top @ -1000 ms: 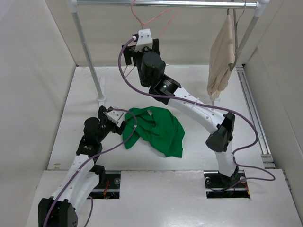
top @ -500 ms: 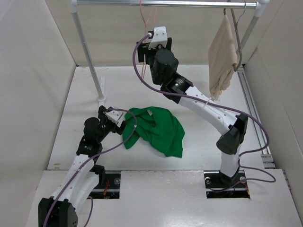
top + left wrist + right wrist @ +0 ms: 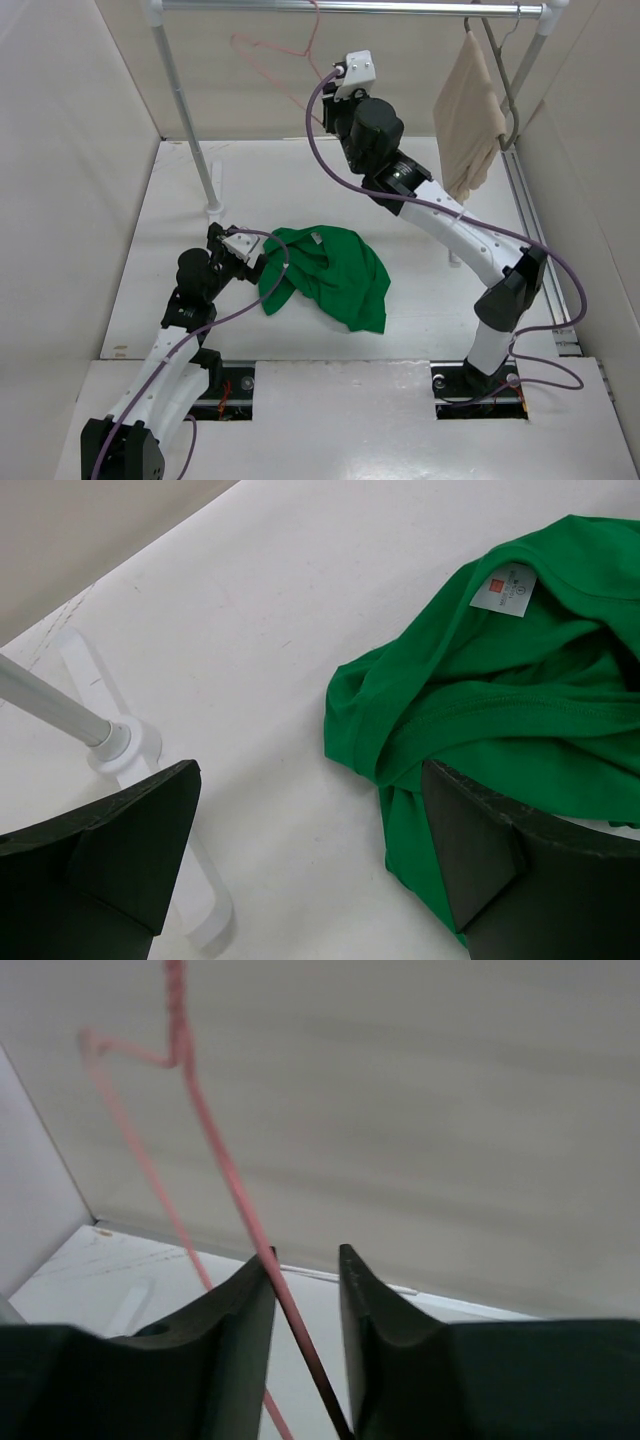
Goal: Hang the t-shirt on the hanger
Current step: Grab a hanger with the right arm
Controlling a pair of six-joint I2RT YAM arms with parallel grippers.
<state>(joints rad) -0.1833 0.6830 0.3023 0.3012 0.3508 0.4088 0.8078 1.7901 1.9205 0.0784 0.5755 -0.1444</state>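
The bright green t-shirt lies crumpled on the table, its neck label up. My left gripper sits low at its left edge, jaws wide open. Its right finger rests over the shirt's edge and grips nothing. The pink hanger hangs tilted from the rod, swung out to the left. My right gripper is raised at the hanger's lower right end. In the right wrist view the hanger's wire runs between the narrowed jaws. It lies against the left finger, with a gap to the right one.
A clothes rack rod spans the back, its left post standing on a white foot. A beige garment hangs on a grey hanger at the rod's right end. Walls enclose three sides.
My right arm has moved right along the rod. Its jaws have narrowed round the hanger's wire, and the hanger has swung out to the left. The left arm and t-shirt are still.
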